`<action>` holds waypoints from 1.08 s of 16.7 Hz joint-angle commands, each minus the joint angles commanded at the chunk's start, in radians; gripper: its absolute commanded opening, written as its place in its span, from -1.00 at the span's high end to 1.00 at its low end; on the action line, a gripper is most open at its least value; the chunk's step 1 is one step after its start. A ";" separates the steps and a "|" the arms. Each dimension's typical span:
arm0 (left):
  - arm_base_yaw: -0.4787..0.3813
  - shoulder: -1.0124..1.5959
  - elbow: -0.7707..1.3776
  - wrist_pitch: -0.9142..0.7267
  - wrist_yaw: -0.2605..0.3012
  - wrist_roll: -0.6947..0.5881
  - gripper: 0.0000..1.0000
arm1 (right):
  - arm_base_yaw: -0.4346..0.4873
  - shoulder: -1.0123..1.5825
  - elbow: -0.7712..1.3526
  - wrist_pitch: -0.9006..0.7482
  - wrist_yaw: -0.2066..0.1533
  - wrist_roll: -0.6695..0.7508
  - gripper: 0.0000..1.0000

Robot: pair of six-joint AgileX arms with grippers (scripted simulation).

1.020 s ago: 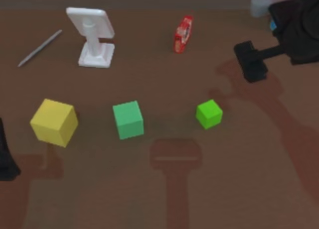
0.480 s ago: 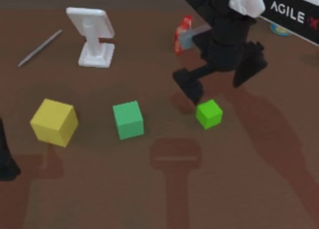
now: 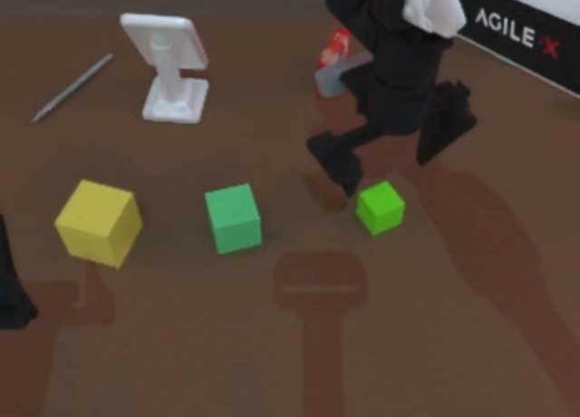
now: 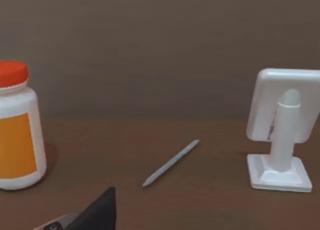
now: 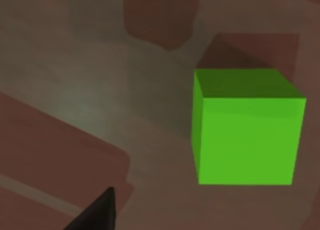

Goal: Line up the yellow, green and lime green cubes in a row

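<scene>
Your right gripper [image 3: 391, 156] hangs just above the lime green cube [image 3: 381, 207], at about its 12 o'clock in the top view, with its two dark fingers [image 3: 336, 163] spread wide apart and nothing between them. One fingertip sits just beside the cube's 10 o'clock corner; the other finger is out toward 1 o'clock, clear of it. In the right wrist view the lime green cube [image 5: 246, 127] fills much of the picture, resting flat on the desk [image 3: 435, 344].

The green cube [image 3: 233, 218] lies at 9 o'clock from the lime one, well apart, and the yellow cube [image 3: 98, 222] lies farther along at 9 o'clock again, so you have the three in a loose row across the desk (the yellow one sits turned a little off square).

Behind the row, the right arm partly covers a red packet [image 3: 333, 50] at 1 o'clock from the green cube. A white stand [image 3: 169, 68] is at 11 o'clock from the green cube, and a grey pen [image 3: 72, 87] lies slanted at its 9 o'clock. None of these lies between the cubes.

Your left gripper [image 3: 11, 290] sits at the desk's left edge, at 7 o'clock from the yellow cube; whether its fingers are apart or together I cannot tell. Its wrist view shows a white bottle [image 4: 17, 135] with an orange cap and label, standing upright and capped, so you cannot see its contents.
</scene>
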 joint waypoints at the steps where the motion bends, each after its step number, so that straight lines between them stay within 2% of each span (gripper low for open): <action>1: 0.000 0.000 0.000 0.000 0.000 0.000 -1.00 | 0.001 0.003 -0.013 0.013 0.000 -0.001 -1.00; 8: 0.000 0.000 0.000 0.000 0.000 0.000 -1.00 | 0.006 0.062 -0.209 0.277 0.001 0.002 -1.00; 13: 0.000 0.000 0.000 0.000 0.000 0.000 -1.00 | 0.006 0.071 -0.232 0.302 0.001 0.003 -1.00; 18: 0.000 0.000 0.000 0.000 0.000 0.000 -1.00 | 0.006 0.071 -0.232 0.302 0.001 0.003 -0.25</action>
